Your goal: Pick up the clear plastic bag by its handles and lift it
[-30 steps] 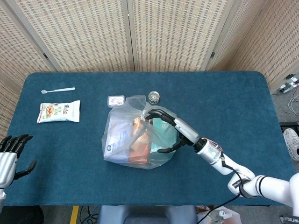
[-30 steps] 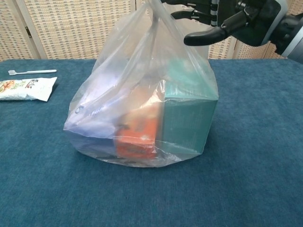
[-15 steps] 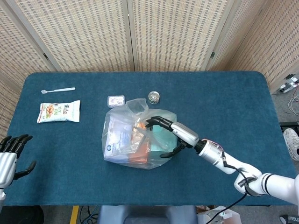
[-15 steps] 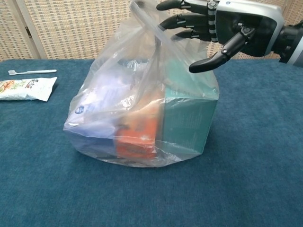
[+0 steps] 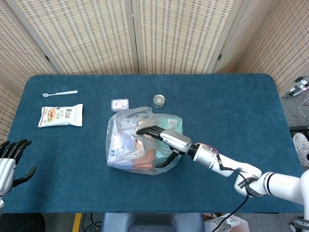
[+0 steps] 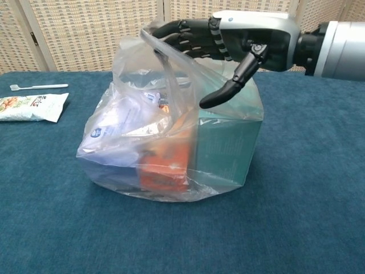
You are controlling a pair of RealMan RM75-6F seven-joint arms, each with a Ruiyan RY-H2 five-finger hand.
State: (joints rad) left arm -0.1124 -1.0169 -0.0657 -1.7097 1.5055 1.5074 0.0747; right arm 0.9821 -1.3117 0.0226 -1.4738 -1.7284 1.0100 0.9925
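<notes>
The clear plastic bag (image 5: 126,147) (image 6: 128,134) sits mid-table, holding a teal box (image 6: 227,142), an orange box (image 6: 166,164) and a blue-and-white pack. Its handles (image 6: 155,47) stand up at the top left. My right hand (image 5: 161,140) (image 6: 231,40) hovers over the bag's top. Its fingers stretch leftward against the handle loop and the thumb hangs apart below; nothing is gripped. My left hand (image 5: 12,162) hovers at the table's near left edge, fingers spread, far from the bag.
A snack packet (image 5: 61,115) (image 6: 31,107) and a white toothbrush (image 5: 60,93) (image 6: 37,87) lie at the far left. A small clear container (image 5: 119,103) and a round silvery thing (image 5: 159,100) sit just behind the bag. Wicker screens stand behind the table.
My right hand has come down and leftward across the bag's top, its fingers reaching the handles. The bag's top has slumped left. The left hand has stayed put.
</notes>
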